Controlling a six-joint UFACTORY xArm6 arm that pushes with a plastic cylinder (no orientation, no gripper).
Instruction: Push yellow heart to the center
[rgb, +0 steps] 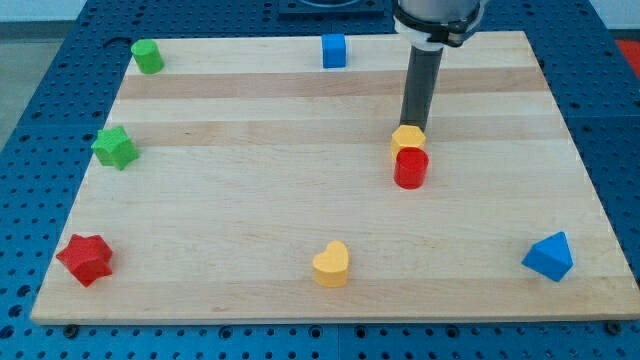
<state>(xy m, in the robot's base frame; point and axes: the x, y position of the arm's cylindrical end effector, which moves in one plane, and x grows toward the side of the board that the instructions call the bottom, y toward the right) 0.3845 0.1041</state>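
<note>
The yellow heart (331, 264) lies near the view's bottom edge of the wooden board (250, 200), slightly right of the middle. My tip (411, 126) is far above it in the view, right of centre, touching the top of a yellow hexagon block (407, 139). A red cylinder (411, 168) sits directly below the yellow hexagon, touching it.
A blue cube (334, 50) is at the view's top centre. A green cylinder (148, 56) is at the top left, a green star (115, 147) on the left, a red star (85, 259) at the bottom left, and a blue triangular block (549, 256) at the bottom right.
</note>
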